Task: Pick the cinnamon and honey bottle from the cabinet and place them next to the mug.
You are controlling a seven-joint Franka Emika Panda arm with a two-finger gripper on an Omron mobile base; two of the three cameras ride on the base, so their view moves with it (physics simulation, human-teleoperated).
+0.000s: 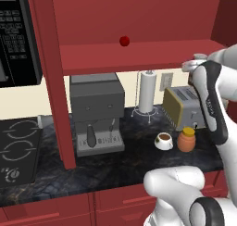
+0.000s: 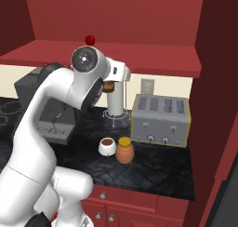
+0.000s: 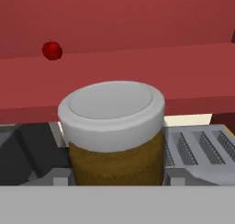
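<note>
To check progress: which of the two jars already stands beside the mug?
The honey bottle, orange with yellow lid, beside the mug; the cinnamon is off the counter.

Dark marbled counter (image 1: 115, 167) with red drawers (image 1: 120, 206) below. Grey coffee machine (image 1: 96, 113) at 9 o'clock of the scene, standing on the counter. Paper towel roll on a wire holder (image 1: 147, 93) at the back, 12 o'clock. Silver four-slot toaster (image 2: 161, 120) with yellowish sides at 3 o'clock, near the wall outlet (image 2: 148, 86). Small red apple (image 1: 124, 41) on the shelf above. Black microwave (image 1: 16, 35) at 10 o'clock, cooktop (image 1: 18, 148) under it.
</note>
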